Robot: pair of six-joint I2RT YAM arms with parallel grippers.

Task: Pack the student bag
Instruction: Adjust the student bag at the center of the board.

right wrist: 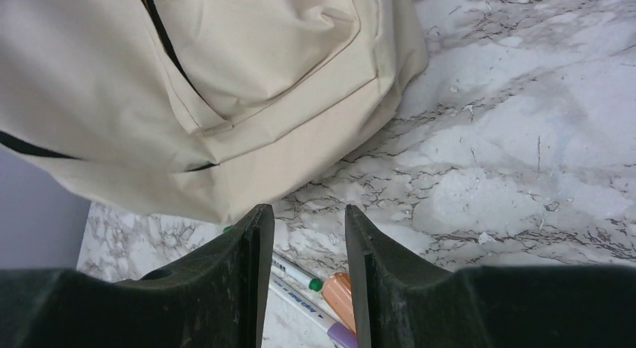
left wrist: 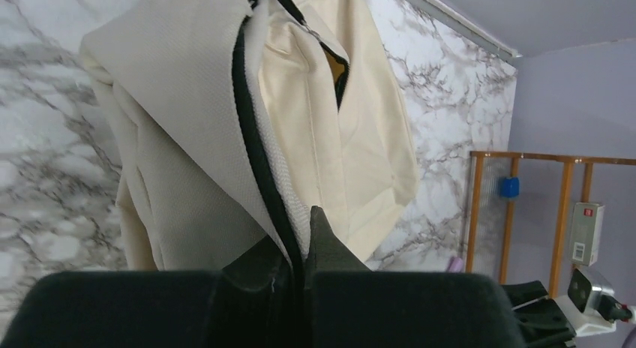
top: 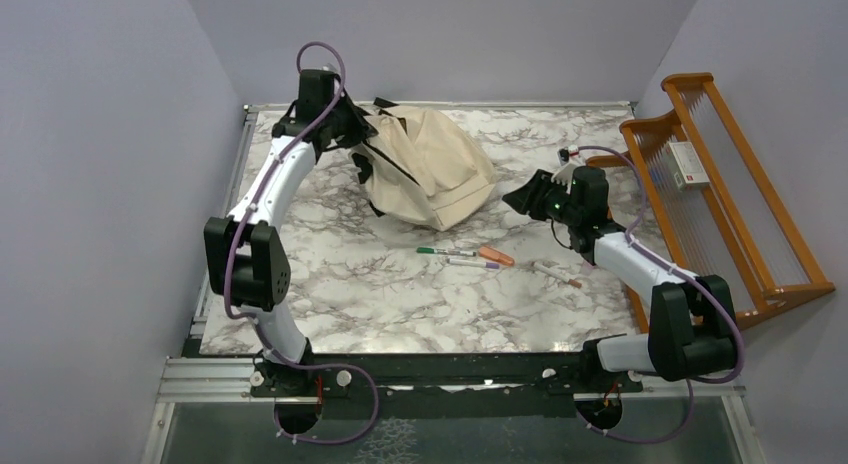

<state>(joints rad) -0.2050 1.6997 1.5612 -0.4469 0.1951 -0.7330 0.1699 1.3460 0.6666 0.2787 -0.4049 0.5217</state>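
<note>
We look at a table (top: 400, 304) with a white top veined in grey like marble. Toward its far side rests the student bag (top: 430, 169) — cream fabric with black trim, slumped on the surface. Nearer the middle, just clear of the bag, a green-capped marker (top: 440, 251), a purple-capped pen (top: 472, 264) and a stubby orange piece (top: 495, 255) lie close together. A thin pen (top: 556, 274) lies a little apart, to their right.
</note>
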